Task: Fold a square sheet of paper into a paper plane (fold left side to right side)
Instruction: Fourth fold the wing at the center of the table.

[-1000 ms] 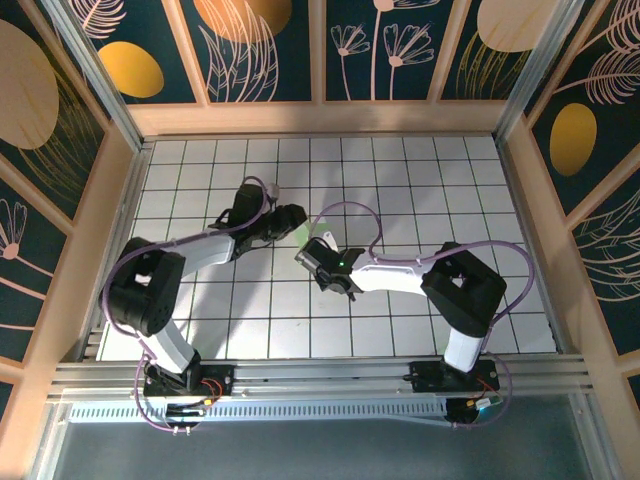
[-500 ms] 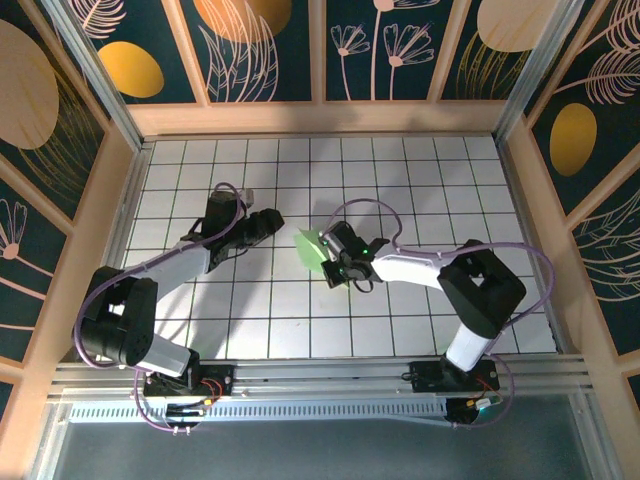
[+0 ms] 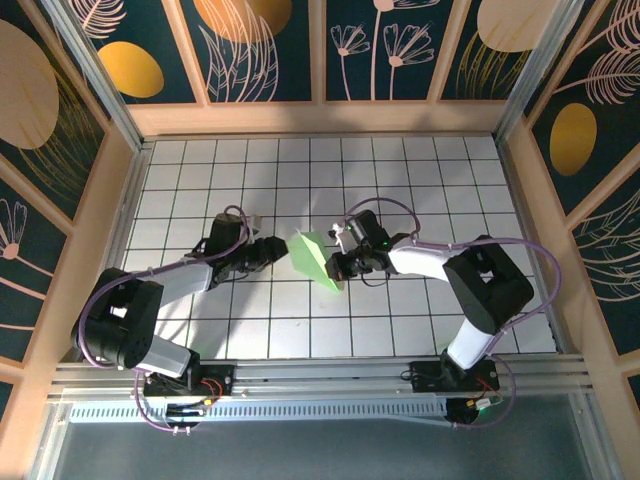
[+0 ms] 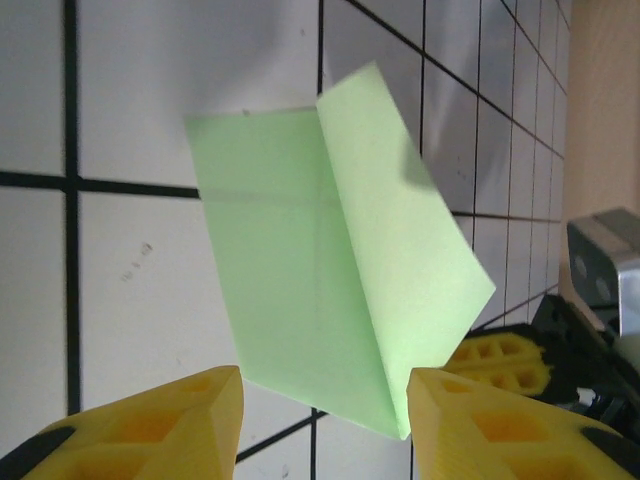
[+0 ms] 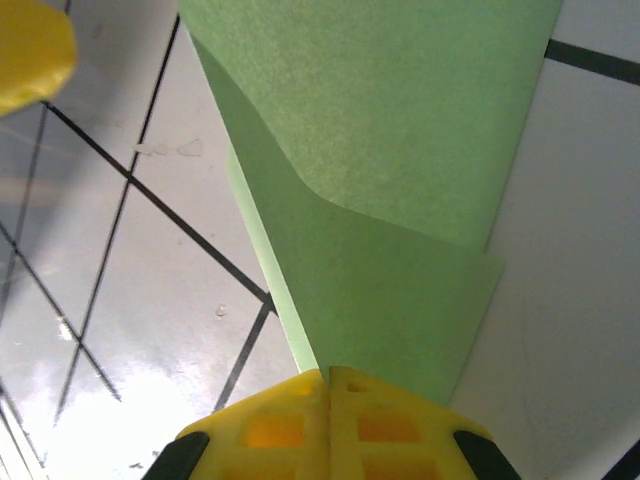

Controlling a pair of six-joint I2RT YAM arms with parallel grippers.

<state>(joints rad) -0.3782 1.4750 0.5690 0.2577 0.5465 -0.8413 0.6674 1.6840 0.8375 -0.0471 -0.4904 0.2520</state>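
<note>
The left arm point(image 3: 185, 275) and right arm point(image 3: 425, 258) match: chunky black joints, white link tubes, a purple cable point(image 3: 545, 262) looping off each. The fingers point(image 4: 150, 425) are bright yellow plastic with moulded pockets. Reddish wiring at the bases point(image 3: 190, 381), I think, it's tiny there.

Left claw point(image 4: 325, 400) open, right claw point(image 5: 328, 385) pinched shut on paper point(image 5: 400, 150)

left claw point(image 4: 320, 392): fingers apart | square sheet of paper point(image 4: 300, 270): folded, just ahead | grid table point(image 4: 130, 100) beneath
</note>
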